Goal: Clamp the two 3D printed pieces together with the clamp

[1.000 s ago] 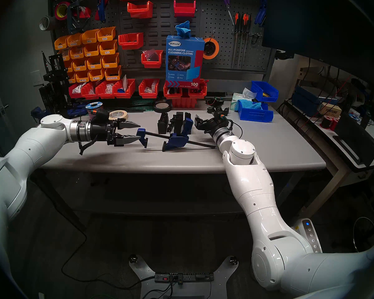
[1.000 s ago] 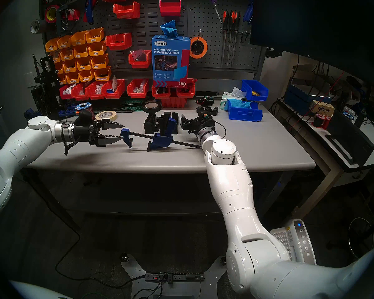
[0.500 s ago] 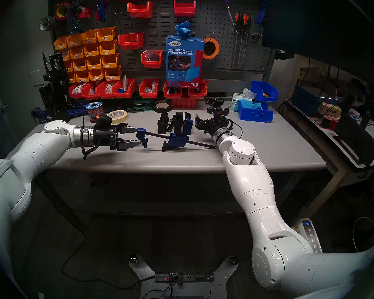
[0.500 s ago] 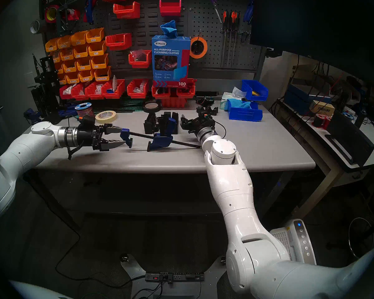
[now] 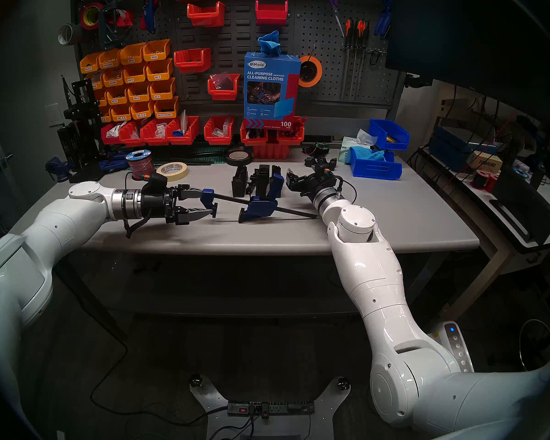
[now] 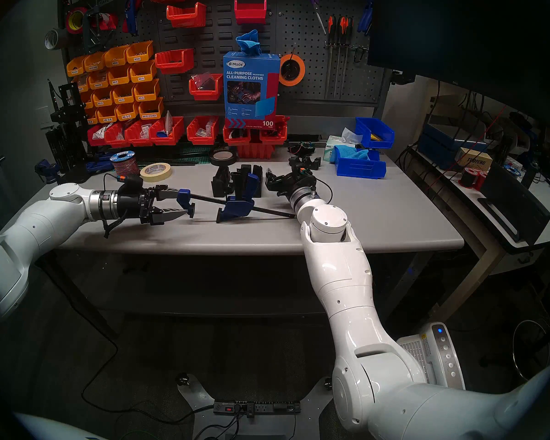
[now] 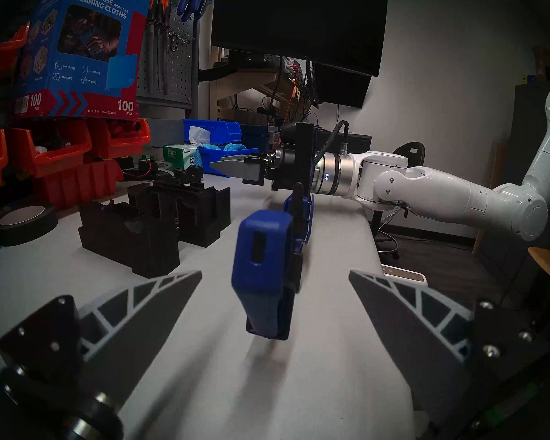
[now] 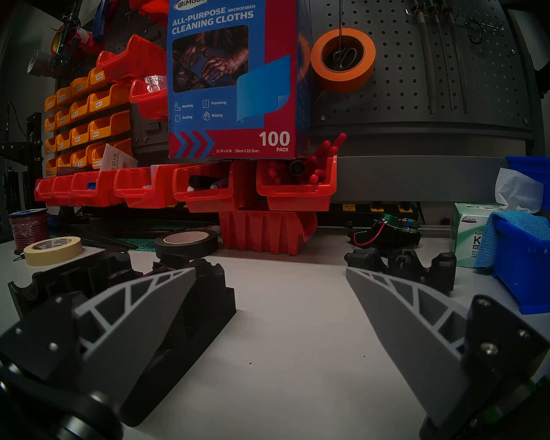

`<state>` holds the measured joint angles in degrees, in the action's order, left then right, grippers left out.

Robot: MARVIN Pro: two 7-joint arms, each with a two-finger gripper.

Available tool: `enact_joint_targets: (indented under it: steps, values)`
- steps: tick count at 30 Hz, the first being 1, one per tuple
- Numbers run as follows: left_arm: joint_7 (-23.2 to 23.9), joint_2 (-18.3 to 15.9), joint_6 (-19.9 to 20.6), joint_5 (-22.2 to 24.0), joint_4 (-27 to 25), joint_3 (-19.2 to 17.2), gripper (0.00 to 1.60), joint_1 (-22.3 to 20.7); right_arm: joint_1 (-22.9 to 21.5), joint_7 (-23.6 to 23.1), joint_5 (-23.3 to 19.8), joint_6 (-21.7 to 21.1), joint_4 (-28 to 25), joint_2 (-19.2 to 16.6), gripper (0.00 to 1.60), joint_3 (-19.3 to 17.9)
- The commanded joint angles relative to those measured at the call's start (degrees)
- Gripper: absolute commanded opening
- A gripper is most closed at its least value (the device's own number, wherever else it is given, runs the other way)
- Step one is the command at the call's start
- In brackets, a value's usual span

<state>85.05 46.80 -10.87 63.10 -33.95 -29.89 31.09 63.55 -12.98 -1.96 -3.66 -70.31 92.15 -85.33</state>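
Grey workbench [image 5: 394, 226]: our left gripper [image 5: 204, 202] is spread wide around the clamp [image 5: 258, 204]'s blue end, lining up a grab. Right gripper [image 5: 291, 179], also open, sits beside the two printed pieces [image 5: 261, 180].

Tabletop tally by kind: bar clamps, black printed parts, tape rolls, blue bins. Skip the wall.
Bar clamp: 1
Blocky black printed pieces: 2
Notched black cradle: 1
Tape rolls: 2, cream and black
Blue bins: 2
Total: 8
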Motion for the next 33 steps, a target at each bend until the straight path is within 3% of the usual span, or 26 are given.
enact_joint_targets:
  steps: [1,33]
  values:
    - [0.0,0.9,-0.3,1.4,0.6,-0.5,1.60,-2.5,-1.9,-0.1,0.0,0.4,-2.1,0.0,1.60,-0.1]
    - [0.0,4.7,-2.0,1.7,5.3,-0.5,1.60,-4.1,-1.9,-0.1,0.0,0.4,-2.1,0.0,1.60,-0.1]
